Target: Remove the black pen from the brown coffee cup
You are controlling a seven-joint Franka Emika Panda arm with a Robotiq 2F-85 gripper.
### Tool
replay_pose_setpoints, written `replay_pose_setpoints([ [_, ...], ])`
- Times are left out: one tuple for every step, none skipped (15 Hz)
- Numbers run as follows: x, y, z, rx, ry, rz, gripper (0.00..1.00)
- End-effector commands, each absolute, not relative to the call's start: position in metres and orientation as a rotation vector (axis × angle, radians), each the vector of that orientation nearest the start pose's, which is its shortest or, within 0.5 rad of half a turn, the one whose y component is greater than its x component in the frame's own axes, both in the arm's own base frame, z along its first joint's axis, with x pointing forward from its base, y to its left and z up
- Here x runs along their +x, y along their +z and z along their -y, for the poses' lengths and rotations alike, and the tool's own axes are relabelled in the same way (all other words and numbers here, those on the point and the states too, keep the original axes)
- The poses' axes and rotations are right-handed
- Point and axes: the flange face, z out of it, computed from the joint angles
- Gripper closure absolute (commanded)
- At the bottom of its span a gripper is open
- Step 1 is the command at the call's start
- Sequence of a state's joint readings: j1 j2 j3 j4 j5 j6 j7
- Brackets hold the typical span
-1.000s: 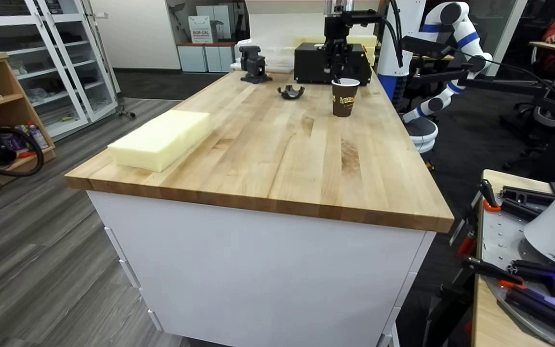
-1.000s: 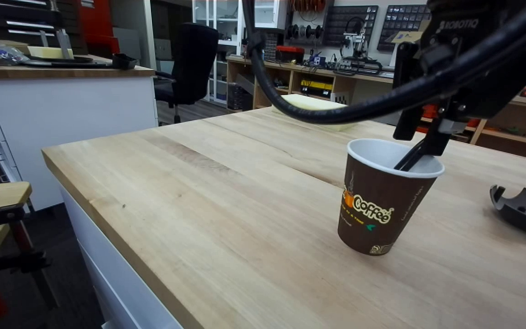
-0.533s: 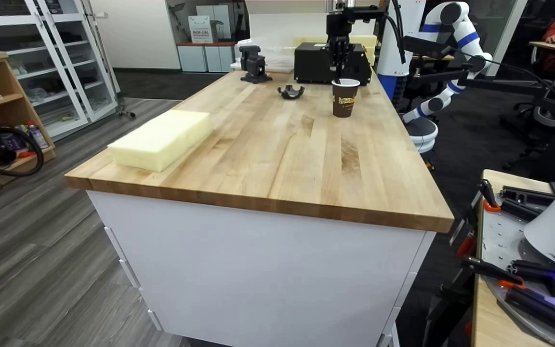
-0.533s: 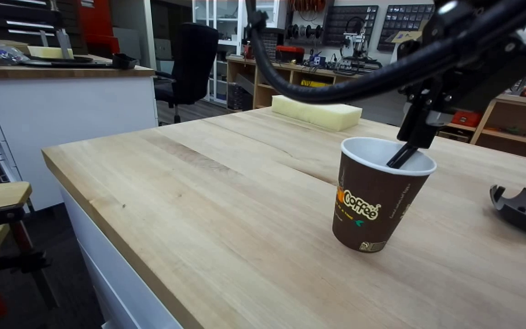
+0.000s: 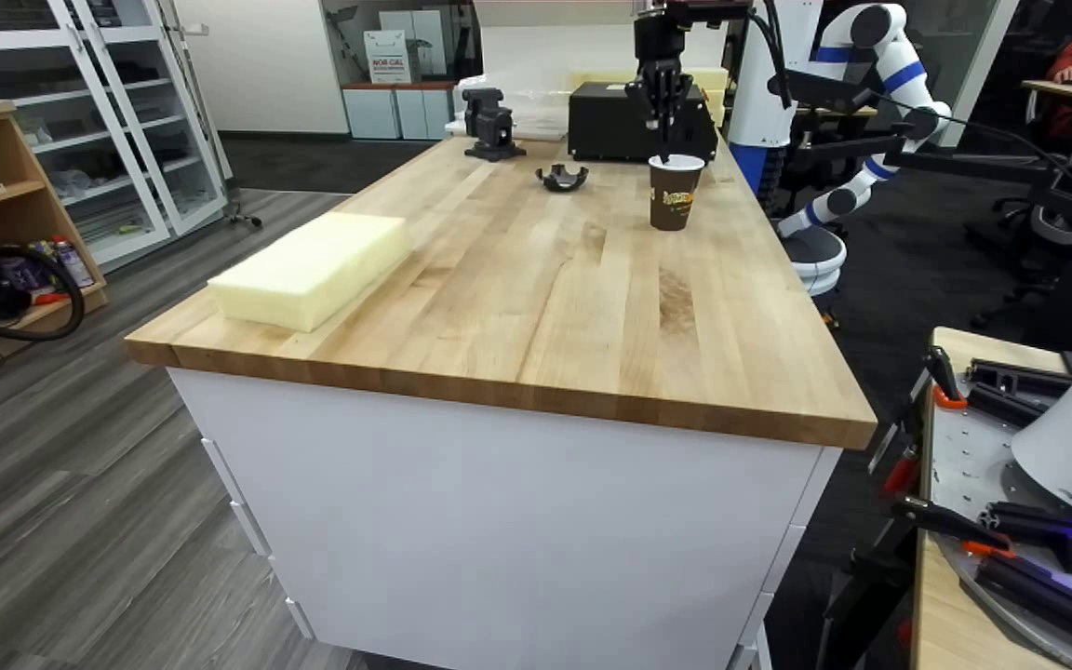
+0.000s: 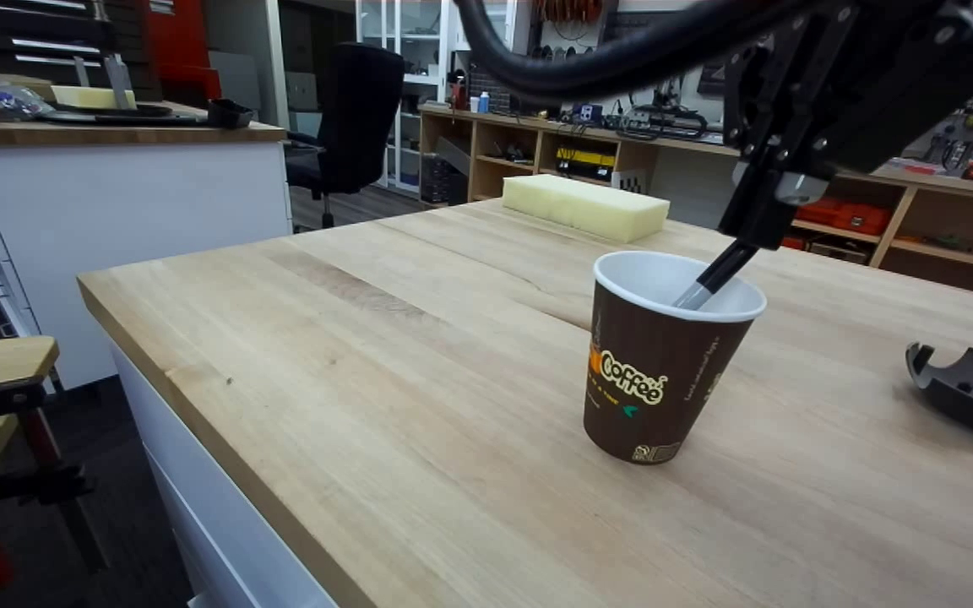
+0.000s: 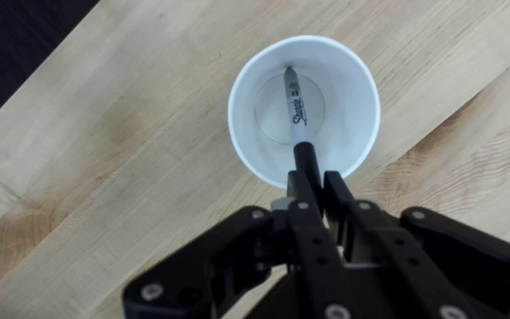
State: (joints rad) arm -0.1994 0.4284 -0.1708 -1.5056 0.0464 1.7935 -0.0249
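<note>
Low in the wrist view, the gripper (image 7: 313, 180) clamps the Sharpie marker (image 7: 299, 116). Its grey end slants inside the coffee cup (image 7: 349, 102), upper centre.

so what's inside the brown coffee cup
In the wrist view, only the black pen shows in the cup, gray end down. It hides a strip of the bottom; the gripper, part of the rim.
</note>
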Motion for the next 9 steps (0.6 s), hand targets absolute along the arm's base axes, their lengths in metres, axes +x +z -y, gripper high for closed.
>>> replay_pose_setpoints([
  [0.621,0.443,0.217,-3.109,0.246,-0.57,0.97],
  [0.62,0.451,0.214,-3.119,0.24,-0.571,0.97],
  [0.62,0.458,0.212,-3.125,0.24,-0.566,0.97],
  [0.618,0.467,0.207,-3.133,0.234,-0.567,0.97],
  [0.617,0.476,0.202,-3.142,0.227,-0.562,0.97],
  [0.615,0.486,0.196,-3.154,0.212,-0.558,0.97],
  [0.614,0.496,0.19,-3.164,0.202,-0.556,0.97],
  [0.612,0.509,0.179,-3.18,0.176,-0.557,0.97],
  [0.611,0.519,0.17,-3.195,0.154,-0.554,0.97],
])
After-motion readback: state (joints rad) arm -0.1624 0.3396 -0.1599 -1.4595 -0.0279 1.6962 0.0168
